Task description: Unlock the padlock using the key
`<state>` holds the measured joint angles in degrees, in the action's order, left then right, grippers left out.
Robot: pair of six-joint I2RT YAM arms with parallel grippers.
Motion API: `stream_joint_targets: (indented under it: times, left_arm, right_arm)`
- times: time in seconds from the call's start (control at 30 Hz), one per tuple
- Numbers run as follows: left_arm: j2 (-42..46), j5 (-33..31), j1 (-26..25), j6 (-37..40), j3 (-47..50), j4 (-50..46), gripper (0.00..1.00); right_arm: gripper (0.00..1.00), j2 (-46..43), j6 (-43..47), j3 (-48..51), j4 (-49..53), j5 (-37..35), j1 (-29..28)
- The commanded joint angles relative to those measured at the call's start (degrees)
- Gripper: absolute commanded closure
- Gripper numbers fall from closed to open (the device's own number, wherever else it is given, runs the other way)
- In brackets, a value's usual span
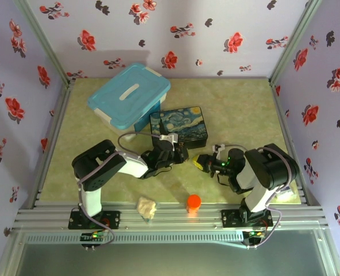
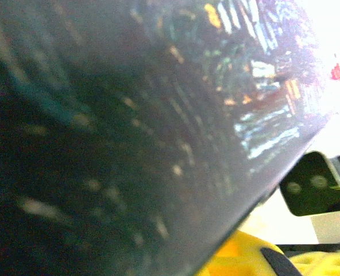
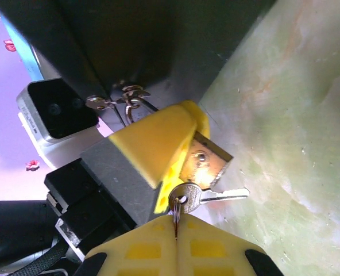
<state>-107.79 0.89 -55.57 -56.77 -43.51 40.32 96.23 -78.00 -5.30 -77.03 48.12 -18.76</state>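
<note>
Two grippers faced each other just in front of the Starry Night box [image 1: 176,125]: the right gripper [image 3: 176,230] pinched shut on the key [image 3: 216,195], its blade beside the padlock [image 3: 207,164] clamped in the left gripper [image 3: 178,164] nearer the box, so the insertion step likely needed the blade turned tip-first into the padlock

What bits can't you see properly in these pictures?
- Padlock, right wrist view: the left hand covers most of it, so I cannot tell if it is locked.
- Painted box, left wrist view: too close, just a dark blur.
- Key: too small to find in the top view.
</note>
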Motion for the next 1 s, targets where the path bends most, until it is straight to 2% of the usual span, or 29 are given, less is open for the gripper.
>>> stream_joint_targets:
  times: [0.0,0.17,0.23,0.33,0.47,0.6,0.7,0.77,0.87,0.97]
  left_arm:
    - [0.9,-4.0,-1.2,-0.3,-2.7,-9.4,0.91]
    - [0.8,-5.3,-1.6,-2.8,-2.7,-11.6,0.75]
    - [1.5,-6.2,-2.0,-2.7,-2.4,-12.4,0.72]
    - [2.4,-6.2,-2.1,-3.8,-1.0,-11.5,0.6]
    - [5.4,-7.7,-2.1,-6.0,2.7,-8.8,0.51]
    - [13.0,-9.1,-2.2,-6.7,5.9,-8.3,0.42]
    - [20.6,-11.9,-2.4,-7.6,7.9,-9.4,0.38]
    - [25.9,-14.5,-2.8,-7.7,8.8,-10.0,0.36]
    - [32.3,-16.8,-3.9,-7.2,10.1,-7.3,0.32]
    - [34.8,-15.4,-4.8,-7.1,10.1,-2.2,0.28]
  right_arm:
    - [1.0,-2.7,2.5,0.5,-1.8,-0.8,-0.2]
    - [1.0,-6.3,6.5,-0.3,6.1,0.3,-0.2]
    - [1.0,-8.0,7.1,-1.1,8.3,0.6,-0.2]
    - [1.0,-11.0,7.2,-3.0,11.6,1.5,-0.2]
    - [1.0,-18.2,12.5,-6.7,24.9,1.4,-0.3]
    - [1.0,-29.5,22.5,-11.6,44.3,-0.8,-0.5]
    - [1.0,-38.4,30.5,-16.0,56.6,-2.5,-1.5]
    - [1.0,-43.0,33.3,-18.1,59.7,-3.0,-2.6]
    - [1.0,-47.2,34.0,-20.1,59.0,-2.7,-4.3]
    - [1.0,-47.5,39.8,-24.3,65.5,-3.6,-7.7]
